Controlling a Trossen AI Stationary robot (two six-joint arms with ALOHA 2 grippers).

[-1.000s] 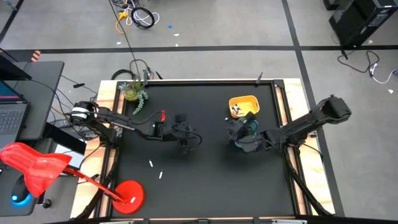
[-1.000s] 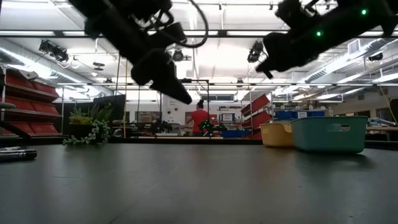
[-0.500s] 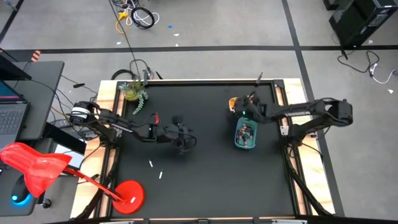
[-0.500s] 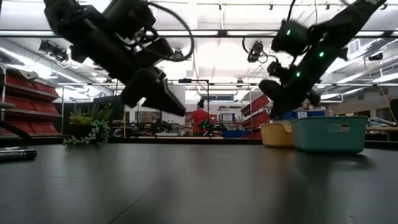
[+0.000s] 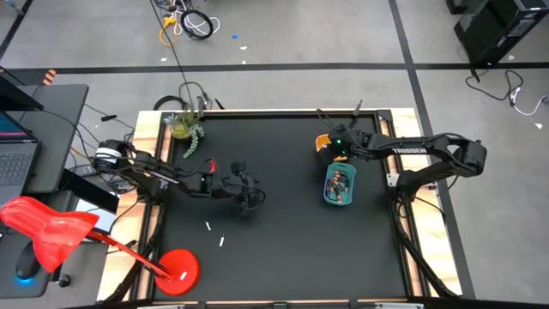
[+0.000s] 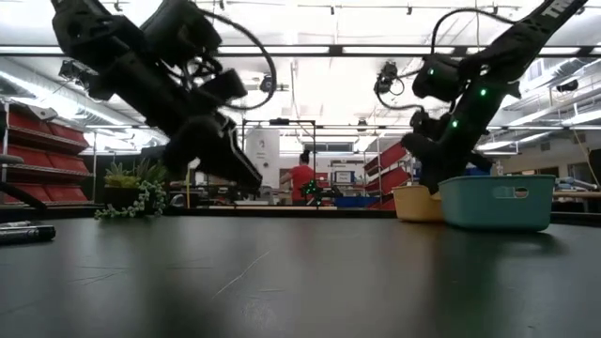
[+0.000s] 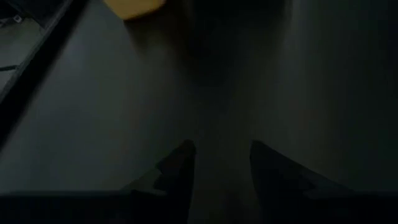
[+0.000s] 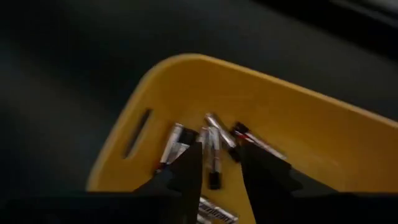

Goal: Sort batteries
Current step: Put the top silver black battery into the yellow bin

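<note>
A: Right tool (image 8: 216, 163) sits over the yellow tray (image 8: 323, 134), upper right of the high view; fingers slightly parted, nothing held that we can see. Batteries (image 8: 211, 146) lie heaped below it, silvery with dark and red ends.

B: Left tool (image 7: 221, 158) mid-left above the surface (image 5: 283, 249), slightly open, empty. Two pale batteries (image 5: 214, 233) lie lower left of it.

The desk (image 5: 283, 249) has a matt black top with a faint sheen, edged by pale bare wood. The yellow tray (image 8: 298, 118) and the teal tray (image 6: 496, 203) look like smooth moulded plastic. The batteries (image 8: 211, 146) in the yellow one have glossy metallic casings.
</note>
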